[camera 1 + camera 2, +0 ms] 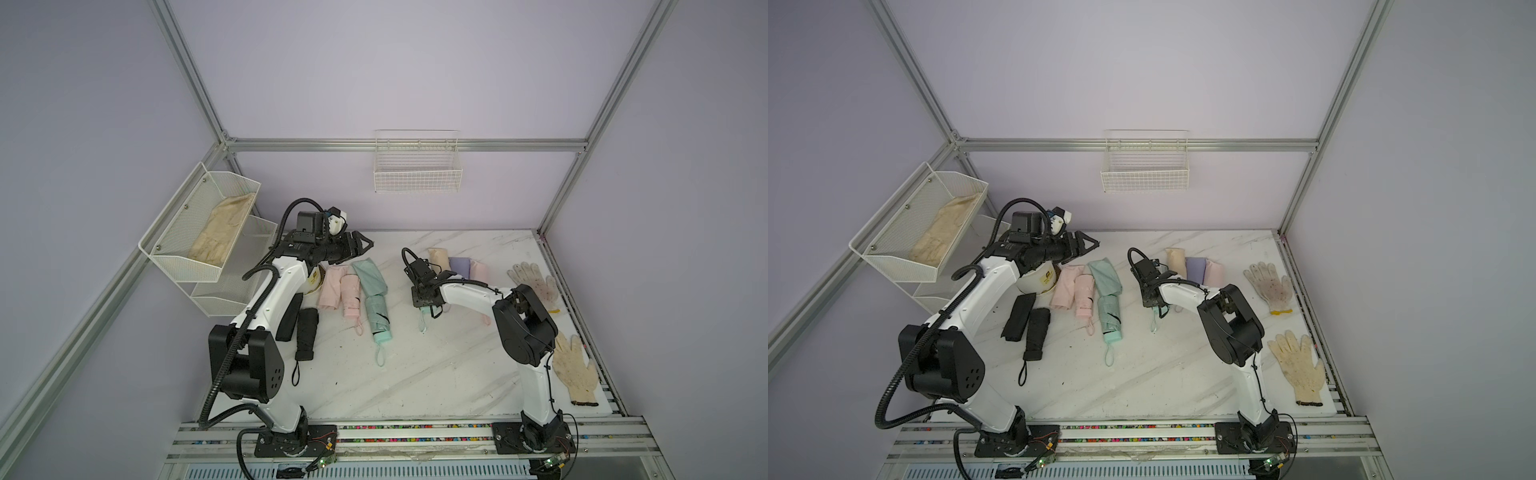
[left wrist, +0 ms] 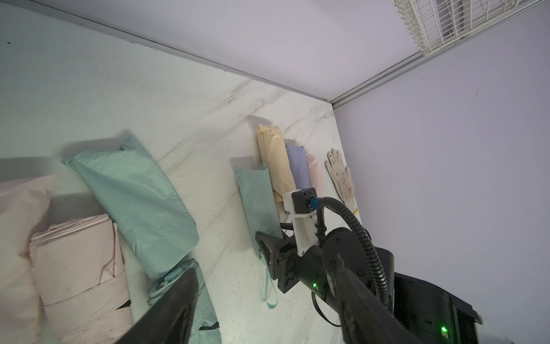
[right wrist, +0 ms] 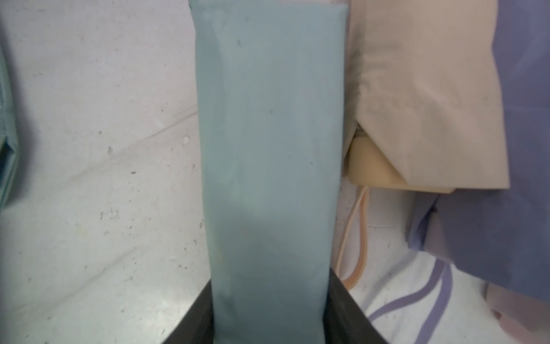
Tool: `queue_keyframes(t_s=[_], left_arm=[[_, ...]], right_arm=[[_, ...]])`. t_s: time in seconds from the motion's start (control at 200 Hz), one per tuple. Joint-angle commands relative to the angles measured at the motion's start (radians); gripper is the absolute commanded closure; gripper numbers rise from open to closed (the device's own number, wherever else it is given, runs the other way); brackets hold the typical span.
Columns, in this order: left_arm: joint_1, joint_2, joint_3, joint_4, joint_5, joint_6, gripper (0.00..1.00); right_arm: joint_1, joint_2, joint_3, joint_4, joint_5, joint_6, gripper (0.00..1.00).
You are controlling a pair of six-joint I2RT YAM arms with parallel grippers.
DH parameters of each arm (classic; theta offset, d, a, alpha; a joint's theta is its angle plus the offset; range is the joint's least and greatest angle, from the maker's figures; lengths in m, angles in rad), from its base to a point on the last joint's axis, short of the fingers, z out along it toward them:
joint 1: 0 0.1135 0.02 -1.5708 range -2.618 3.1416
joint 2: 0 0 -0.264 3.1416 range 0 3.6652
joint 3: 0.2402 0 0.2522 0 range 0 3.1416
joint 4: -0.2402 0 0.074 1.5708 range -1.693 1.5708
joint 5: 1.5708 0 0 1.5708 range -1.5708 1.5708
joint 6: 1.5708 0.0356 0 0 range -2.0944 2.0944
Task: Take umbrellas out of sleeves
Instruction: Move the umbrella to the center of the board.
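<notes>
My right gripper (image 1: 424, 298) is low over the table and shut on a mint sleeve (image 3: 270, 149) with an umbrella inside; its black fingers (image 3: 342, 306) press both sides, and a mint wrist loop (image 1: 422, 322) trails out. Beside it lie sleeved yellow (image 1: 439, 258), lavender (image 1: 459, 266) and pink (image 1: 478, 270) umbrellas. At the left lie bare umbrellas next to empty sleeves: mint umbrella (image 1: 378, 311) and mint sleeve (image 1: 369, 276), pink umbrella (image 1: 350, 295) and pink sleeve (image 1: 330, 286), black umbrella (image 1: 306, 332) and black sleeve (image 1: 289, 318). My left gripper (image 1: 363, 245) hangs open and empty above them.
Two white knit gloves (image 1: 534, 282) (image 1: 575, 370) lie along the right edge. A white mesh rack (image 1: 166, 253) holding beige gloves hangs at the left wall, a wire basket (image 1: 417, 178) on the back wall. A white cup (image 1: 313, 282) stands under the left arm.
</notes>
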Motion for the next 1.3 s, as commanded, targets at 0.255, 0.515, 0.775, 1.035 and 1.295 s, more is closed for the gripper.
queue_keyframes(t_s=[0.255, 0.515, 0.775, 1.035, 1.295], left_arm=[[0.008, 0.012, -0.018, 0.035, 0.022, -0.010, 0.28], [0.008, 0.010, -0.019, 0.035, 0.022, -0.009, 0.28], [0.008, 0.009, -0.022, 0.039, 0.029, -0.016, 0.27], [0.008, 0.011, -0.024, 0.047, 0.038, -0.023, 0.27], [0.008, 0.005, -0.031, 0.063, 0.055, -0.037, 0.27]], right_arm=[[0.083, -0.097, -0.043, 0.003, -0.019, 0.002, 0.51], [0.123, -0.122, -0.064, -0.006, -0.013, 0.025, 0.51], [0.147, -0.153, -0.106, -0.020, 0.007, 0.042, 0.49], [0.151, -0.194, -0.164, -0.025, 0.017, 0.065, 0.43], [0.186, -0.279, -0.179, -0.102, 0.029, 0.106, 0.22]])
